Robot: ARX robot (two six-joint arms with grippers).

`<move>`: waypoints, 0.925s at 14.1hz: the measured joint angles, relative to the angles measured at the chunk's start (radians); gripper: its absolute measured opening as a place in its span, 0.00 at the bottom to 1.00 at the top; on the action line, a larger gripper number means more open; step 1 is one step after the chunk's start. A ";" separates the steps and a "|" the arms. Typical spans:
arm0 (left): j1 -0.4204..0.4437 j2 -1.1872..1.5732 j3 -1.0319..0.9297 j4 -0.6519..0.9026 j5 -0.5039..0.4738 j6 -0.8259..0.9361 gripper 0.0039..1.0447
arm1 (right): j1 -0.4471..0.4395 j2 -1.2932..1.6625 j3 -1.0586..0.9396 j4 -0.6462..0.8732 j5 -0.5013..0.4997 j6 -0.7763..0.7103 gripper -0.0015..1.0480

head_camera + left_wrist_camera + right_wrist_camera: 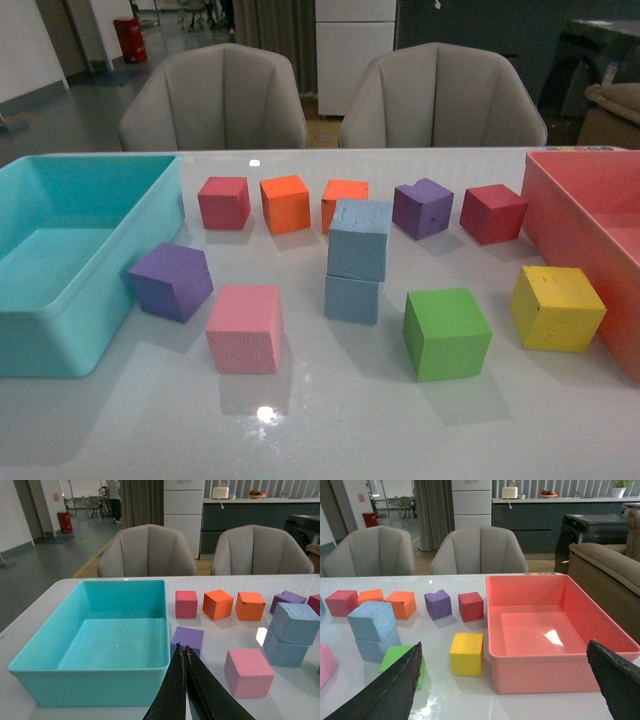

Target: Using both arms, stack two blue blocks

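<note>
While the left gripper (184, 652) has its fingers pressed together and the right gripper (505, 675) stands spread wide, both grasping nothing, the 2 blue blocks (357, 262) sit stacked on the white table (330, 420), the upper one skewed, well ahead of both grippers, between the pink cube (245, 328) and green cube (446, 333).

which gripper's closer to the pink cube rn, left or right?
Left, judging by the wrist views. The left gripper, shut, hangs high up, well back from the pink cube. The right gripper, open, sits over by the yellow cube; the pink cube is at that view's edge.
</note>
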 joint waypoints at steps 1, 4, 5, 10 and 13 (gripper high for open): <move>0.000 -0.019 0.000 -0.018 0.000 0.000 0.01 | 0.000 0.000 0.000 0.000 0.000 0.000 0.94; 0.000 -0.213 0.001 -0.228 0.000 0.000 0.01 | 0.000 0.000 0.000 0.000 0.000 0.000 0.94; 0.000 -0.213 0.001 -0.220 0.000 0.000 0.03 | 0.000 0.000 0.000 0.000 0.000 0.000 0.94; 0.000 -0.213 0.001 -0.224 0.000 0.000 0.41 | 0.000 0.000 0.000 0.000 0.000 0.000 0.94; 0.000 -0.213 0.001 -0.224 0.000 0.000 0.74 | 0.000 0.000 0.000 0.000 0.000 0.000 0.94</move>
